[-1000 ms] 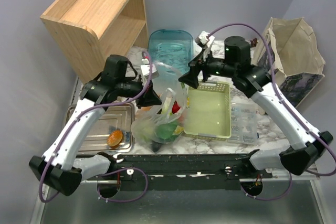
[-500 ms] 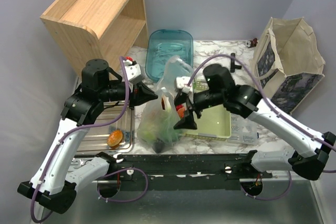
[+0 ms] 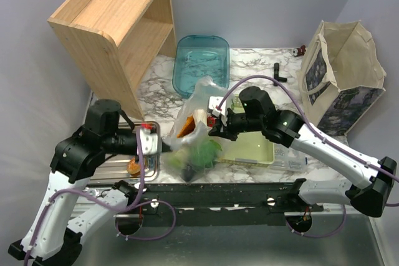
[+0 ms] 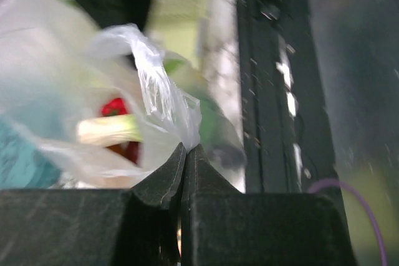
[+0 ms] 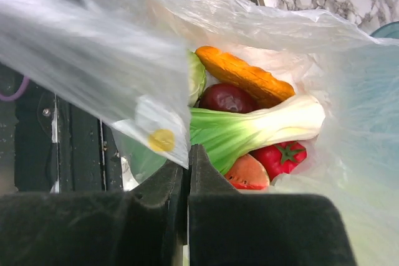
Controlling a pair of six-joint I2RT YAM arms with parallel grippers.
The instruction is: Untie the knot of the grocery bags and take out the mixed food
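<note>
Two hands clamped on one grocery bag at the near edge of the table.
Left hand was closed, pinching a twisted fold of film on the bag's left side. Right hand was closed on film at the bag's right rim. The bag stood between a metal tray and a green basket. Inside lay a leafy vegetable, tomato, dark apple, bread roll and watermelon wedge.

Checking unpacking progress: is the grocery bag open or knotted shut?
Open: the grocery bag gapes at its mouth, baring the leafy vegetable, tomato and bread roll inside.
</note>
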